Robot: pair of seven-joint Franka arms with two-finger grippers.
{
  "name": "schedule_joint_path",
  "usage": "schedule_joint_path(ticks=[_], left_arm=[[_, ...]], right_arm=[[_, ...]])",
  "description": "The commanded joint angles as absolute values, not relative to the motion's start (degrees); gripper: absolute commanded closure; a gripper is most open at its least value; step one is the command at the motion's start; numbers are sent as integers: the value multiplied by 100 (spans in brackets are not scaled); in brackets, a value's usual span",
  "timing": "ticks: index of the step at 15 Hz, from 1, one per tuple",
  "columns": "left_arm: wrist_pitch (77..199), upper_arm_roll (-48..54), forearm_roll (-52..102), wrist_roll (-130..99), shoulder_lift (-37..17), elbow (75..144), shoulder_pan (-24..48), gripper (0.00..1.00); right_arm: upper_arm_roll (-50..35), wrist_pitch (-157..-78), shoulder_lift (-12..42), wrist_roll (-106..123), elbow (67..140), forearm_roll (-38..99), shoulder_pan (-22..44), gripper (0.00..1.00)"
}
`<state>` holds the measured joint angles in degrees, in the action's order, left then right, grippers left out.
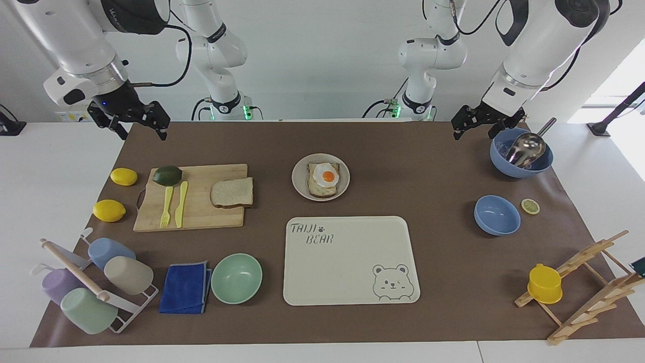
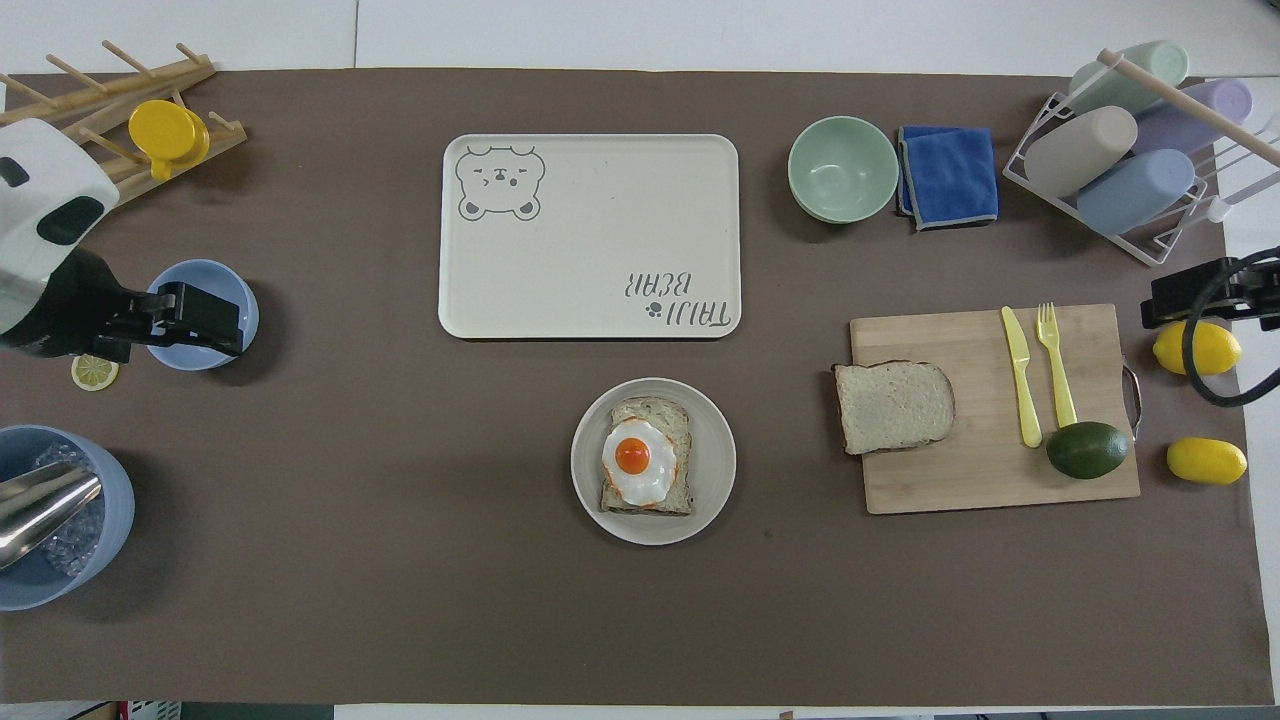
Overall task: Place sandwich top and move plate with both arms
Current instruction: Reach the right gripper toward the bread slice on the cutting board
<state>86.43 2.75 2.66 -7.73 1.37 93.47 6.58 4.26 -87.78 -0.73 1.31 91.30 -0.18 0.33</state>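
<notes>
Presently, by size: cream bear tray at the table's middle, farther from the robots than the plate. Wooden cutting board toward the right arm's end, carrying the sandwich top at its edge closest to the plate. Plate holds toast with fried egg. Right gripper raised, fingers spread, over the table edge by the board. Left gripper raised beside a blue bowl, fingers apart.
</notes>
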Motion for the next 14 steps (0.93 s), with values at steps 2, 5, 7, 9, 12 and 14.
schedule_joint_path(ticks=[2,5,7,9,12,14], left_arm=[[8604,272,149,-765,220,9396,659,0],[8604,272,141,-765,220,9396,650,0],[8604,272,141,-765,220,9396,659,0],[8604,272,149,-765,220,9396,659,0],[8604,272,141,-765,220,9396,659,0],[8604,272,149,-765,220,9396,659,0]], right_arm=[[404,-8736,-9,79,9035,123,-26,0],[395,-8736,-18,70,9035,123,-18,0],[413,-8719,-53,62,9079,114,-9,0],[396,-8579,-105,132,9141,140,9,0],[334,-8788,-219,-60,9456,80,403,0],[325,-8946,-255,-367,9746,-52,876,0]])
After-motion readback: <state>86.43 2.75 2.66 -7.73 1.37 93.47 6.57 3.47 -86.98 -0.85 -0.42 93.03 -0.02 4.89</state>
